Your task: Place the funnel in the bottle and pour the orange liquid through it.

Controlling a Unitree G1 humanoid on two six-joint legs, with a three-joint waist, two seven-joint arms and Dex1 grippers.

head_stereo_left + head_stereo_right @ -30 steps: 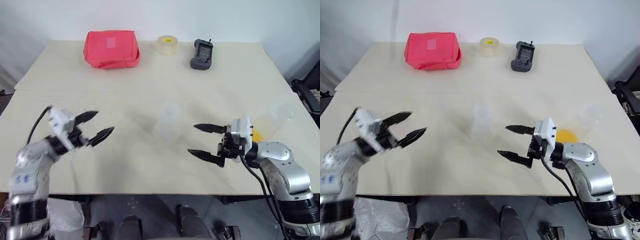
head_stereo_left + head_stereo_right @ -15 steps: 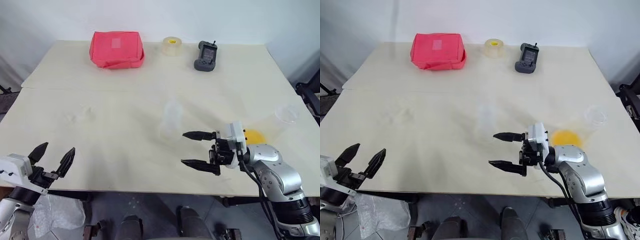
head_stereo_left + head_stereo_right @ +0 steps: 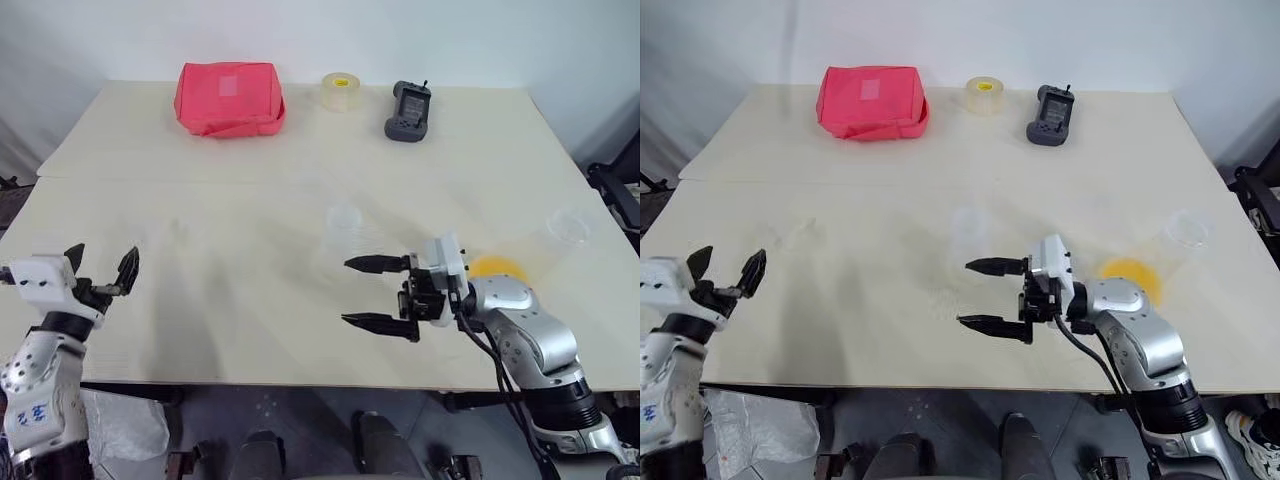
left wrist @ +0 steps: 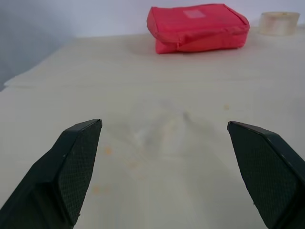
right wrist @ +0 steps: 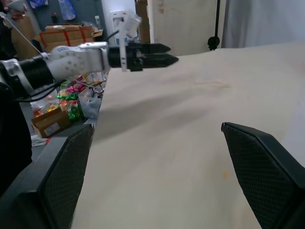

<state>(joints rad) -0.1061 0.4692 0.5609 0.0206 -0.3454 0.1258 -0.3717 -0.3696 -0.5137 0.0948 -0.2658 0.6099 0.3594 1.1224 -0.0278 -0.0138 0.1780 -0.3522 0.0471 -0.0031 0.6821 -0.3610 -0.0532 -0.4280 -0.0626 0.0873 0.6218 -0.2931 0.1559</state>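
Head cam is a stereo pair up high, looking forward and down over the whole pale cream tabletop (image 3: 250, 180); both eyes see nearly the same scene, slightly offset sideways. Left wrist cam sits low near the table's edge, looking across it toward the red zipped fabric pouch (image 4: 198, 26) at the far side. Right wrist cam looks sideways along the table and catches the left gripper (image 5: 162, 53), which the head views share.

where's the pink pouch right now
The pink pouch lies at the table's far edge, left of centre, with the tape roll to its right.
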